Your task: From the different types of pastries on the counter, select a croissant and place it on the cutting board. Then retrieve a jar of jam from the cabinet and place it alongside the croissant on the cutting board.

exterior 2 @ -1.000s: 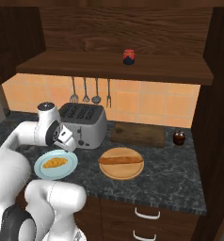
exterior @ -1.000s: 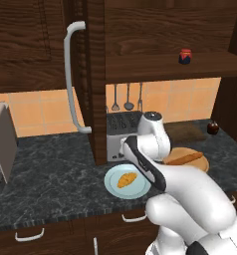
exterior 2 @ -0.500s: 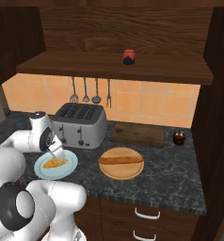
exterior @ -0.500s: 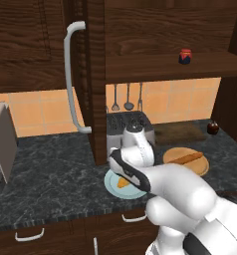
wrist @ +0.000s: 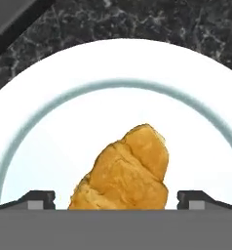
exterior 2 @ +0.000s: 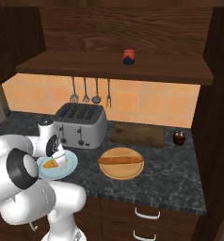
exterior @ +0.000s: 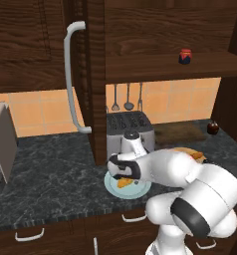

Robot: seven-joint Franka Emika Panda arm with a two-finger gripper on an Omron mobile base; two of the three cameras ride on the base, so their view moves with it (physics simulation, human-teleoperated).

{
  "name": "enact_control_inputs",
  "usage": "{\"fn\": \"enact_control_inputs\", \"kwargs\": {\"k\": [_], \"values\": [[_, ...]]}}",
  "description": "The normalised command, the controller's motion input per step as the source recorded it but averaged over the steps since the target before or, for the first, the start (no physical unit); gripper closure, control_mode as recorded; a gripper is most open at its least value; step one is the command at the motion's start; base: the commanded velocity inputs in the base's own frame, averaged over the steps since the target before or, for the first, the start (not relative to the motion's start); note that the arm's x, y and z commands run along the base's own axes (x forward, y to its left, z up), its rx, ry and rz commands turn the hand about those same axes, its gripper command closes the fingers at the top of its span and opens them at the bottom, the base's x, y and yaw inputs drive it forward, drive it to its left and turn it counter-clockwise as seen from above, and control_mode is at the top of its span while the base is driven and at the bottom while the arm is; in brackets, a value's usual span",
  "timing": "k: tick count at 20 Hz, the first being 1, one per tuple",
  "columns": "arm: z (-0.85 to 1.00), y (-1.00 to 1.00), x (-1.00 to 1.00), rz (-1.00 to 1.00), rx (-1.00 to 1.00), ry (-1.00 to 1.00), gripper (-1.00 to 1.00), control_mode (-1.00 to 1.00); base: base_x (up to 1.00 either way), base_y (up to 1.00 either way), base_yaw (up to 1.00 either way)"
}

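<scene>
- Croissant (wrist: 125,173) lies on the plate (exterior: 113,185); our gripper (wrist: 116,197) has descended since earlier, fingers apart, straddling it.
- Toaster (exterior 2: 81,124) stands behind; board (exterior 2: 138,135) well right.

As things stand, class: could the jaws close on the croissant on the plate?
Probably yes. The gripper hangs open just above the croissant, one fingertip on each side, and nothing else lies on the plate to block it.

You've got a glossy white arm (exterior: 190,184) of rounded bulbous shells, with dark grey-black ring joints between segments. Claw (wrist: 116,197) ends in two small dark square-edged fingertips (wrist: 37,199).
</scene>
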Motion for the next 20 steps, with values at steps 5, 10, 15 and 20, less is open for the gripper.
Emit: {"fn": "enact_control_inputs", "kwargs": {"k": [5, 10, 15, 20], "values": [[-0.36, 0.2, 0.33, -0.01, -0.01, 0.2, 1.0, -1.0, 0.0, 0.0, 0.0], [0.72, -0.78, -0.05, 0.15, 0.11, -0.01, 1.0, -1.0, 0.0, 0.0, 0.0], [0.05, -1.0, -0.1, 0.09, 0.03, -0.05, 1.0, -1.0, 0.0, 0.0, 0.0], [0.25, -1.0, 0.35, 0.07, 0.16, -0.17, 1.0, -1.0, 0.0, 0.0, 0.0]]}}
